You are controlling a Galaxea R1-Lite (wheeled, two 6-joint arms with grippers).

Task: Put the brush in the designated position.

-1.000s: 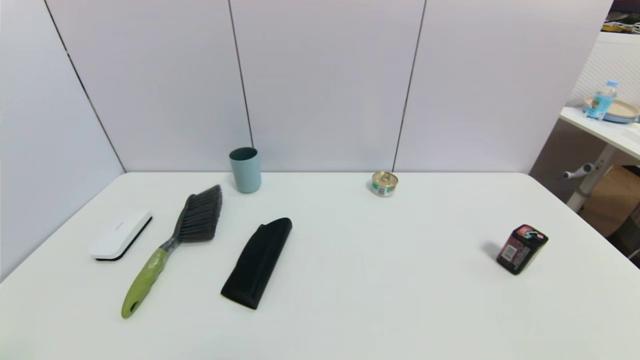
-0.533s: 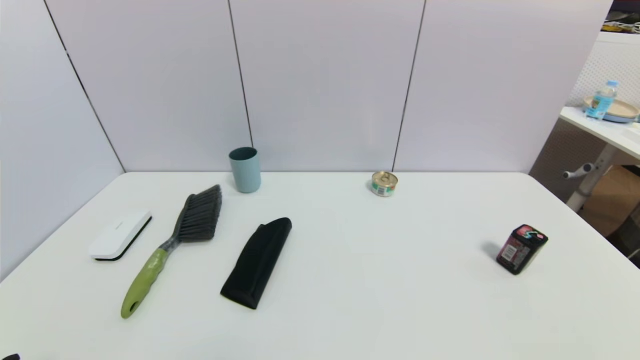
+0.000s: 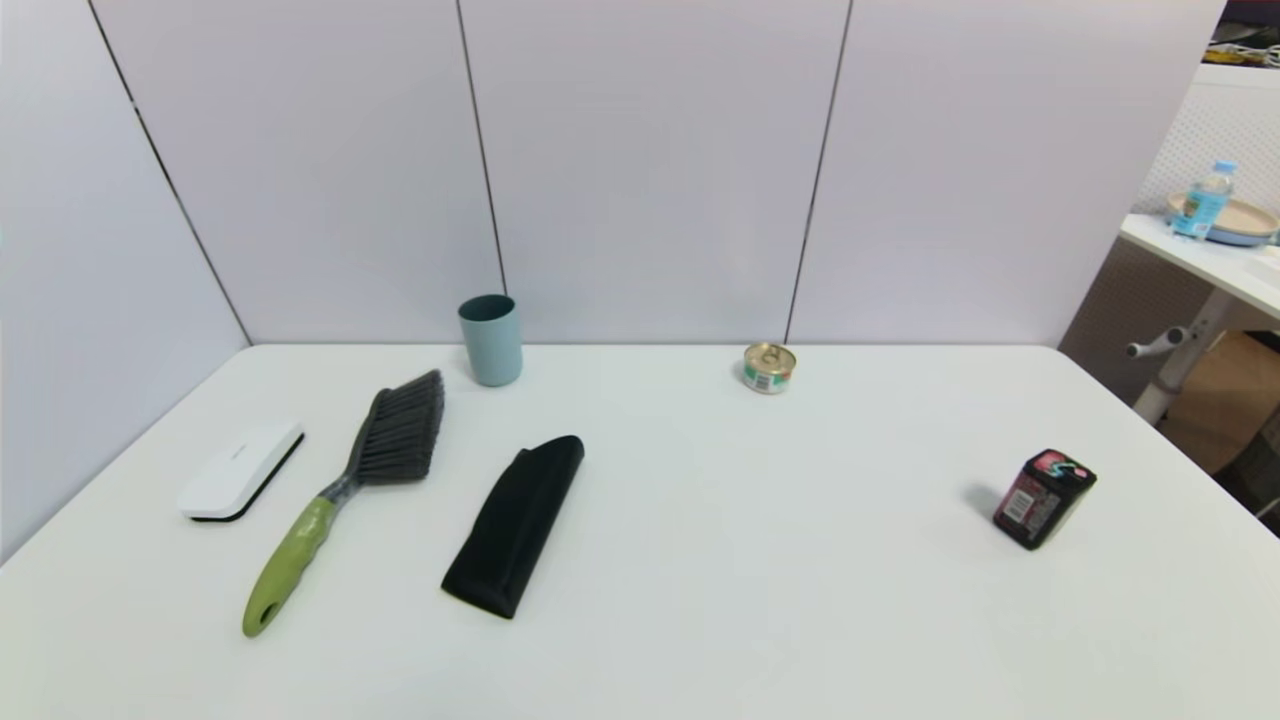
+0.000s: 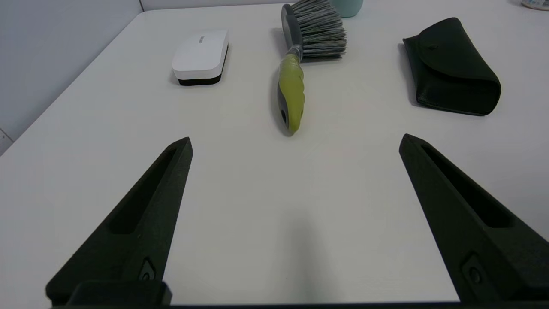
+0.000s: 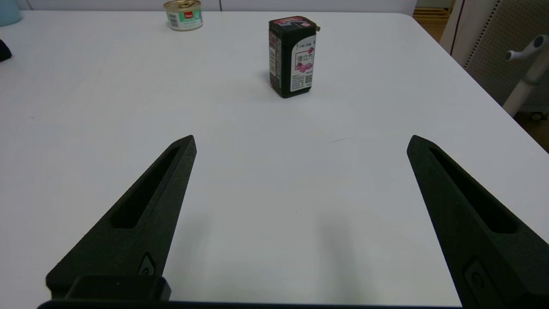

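The brush [image 3: 340, 490] lies flat on the left of the white table, its lime-green handle toward me and its dark grey bristles toward the back wall. The left wrist view shows the brush [image 4: 296, 68] just beyond my left gripper [image 4: 296, 143], which hovers open over bare tabletop short of the handle's end. My right gripper [image 5: 302, 141] is open too, low over the right part of the table with nothing between its fingers. Neither gripper shows in the head view. The tabletop carries no mark for the designated position.
A white block with a black underside [image 3: 241, 470] lies left of the brush, a flat black pouch [image 3: 515, 523] right of it. A teal cup [image 3: 491, 339] and a small tin [image 3: 769, 367] stand near the back wall. A dark box [image 3: 1043, 497] stands at the right.
A dark tip that showed at the head view's bottom left corner half a second ago is gone from view. The things on the table have not moved.
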